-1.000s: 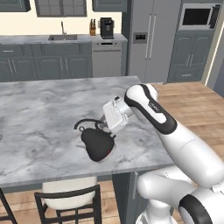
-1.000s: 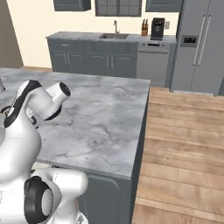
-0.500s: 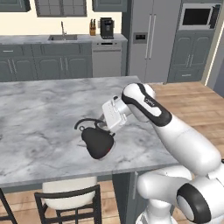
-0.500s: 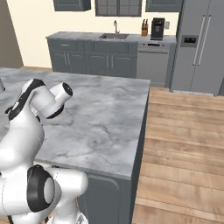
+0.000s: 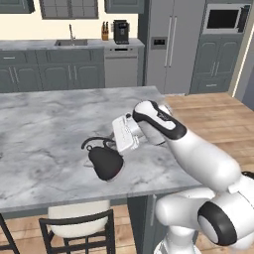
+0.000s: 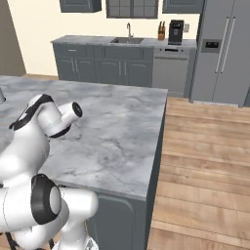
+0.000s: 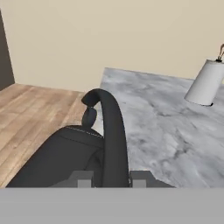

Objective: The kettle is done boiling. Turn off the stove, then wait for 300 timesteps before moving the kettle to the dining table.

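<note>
The black kettle [image 5: 105,161] is near the front edge of the marble dining table [image 5: 49,124], tilted slightly; I cannot tell whether its base touches the top. My gripper [image 5: 114,144] reaches it from the right and is shut on its arched handle. In the hand view the handle [image 7: 111,127] runs up between my two finger tips, with the gripper [image 7: 108,178] closed around it and the kettle's body [image 7: 61,159] to the left. In the right base view my arm hides the kettle, and the dining table [image 6: 117,132] stretches to its right. The stove is out of view.
A white paper-towel roll [image 7: 205,83] stands farther along the table. A chair [image 5: 79,223] sits under the table's front edge. Behind are grey cabinets with a sink [image 5: 72,42], a coffee machine [image 5: 120,31] and a fridge [image 5: 168,44]. Wooden floor [image 6: 205,161] lies to the right.
The arm's elbow has shifted a little. The kettle and the gripper have moved a little to the left.
</note>
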Robot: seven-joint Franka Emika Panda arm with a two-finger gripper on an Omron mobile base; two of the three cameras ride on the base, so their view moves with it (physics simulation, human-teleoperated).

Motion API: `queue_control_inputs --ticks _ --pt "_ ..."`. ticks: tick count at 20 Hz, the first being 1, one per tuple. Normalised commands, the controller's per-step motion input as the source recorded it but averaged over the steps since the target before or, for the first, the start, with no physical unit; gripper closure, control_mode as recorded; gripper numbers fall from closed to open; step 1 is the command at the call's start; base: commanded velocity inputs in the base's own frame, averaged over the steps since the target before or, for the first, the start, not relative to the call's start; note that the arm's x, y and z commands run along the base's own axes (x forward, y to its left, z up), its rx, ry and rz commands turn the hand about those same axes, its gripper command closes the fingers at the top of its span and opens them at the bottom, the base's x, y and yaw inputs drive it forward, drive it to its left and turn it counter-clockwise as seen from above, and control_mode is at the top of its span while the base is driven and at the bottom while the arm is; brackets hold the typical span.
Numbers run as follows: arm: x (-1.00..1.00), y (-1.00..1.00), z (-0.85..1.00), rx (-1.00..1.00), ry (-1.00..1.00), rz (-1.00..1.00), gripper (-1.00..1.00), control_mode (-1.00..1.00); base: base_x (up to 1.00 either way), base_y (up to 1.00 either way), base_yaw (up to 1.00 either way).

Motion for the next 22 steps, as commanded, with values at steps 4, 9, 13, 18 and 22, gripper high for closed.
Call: queue_control_inputs --ticks 4,9,13,18,22 --pt "0.32 0.3 -0.26 0.08 -0.06 0.0 1.0 -1.0 0.0 0.0 0.0" --pt "0.35 0.25 -0.06 0.12 -0.01 0.0 1.0 -1.0 0.0 0.0 0.0" --pt "0.36 0.2 -0.04 0.13 0.0 0.0 1.0 -1.0 0.0 0.0 0.0" --pt "0.35 0.19 -0.09 0.1 0.0 0.0 1.0 -1.0 0.0 0.0 0.0" --pt "0.35 0.18 -0.14 0.06 0.0 0.0 1.0 -1.0 0.0 0.0 0.0"
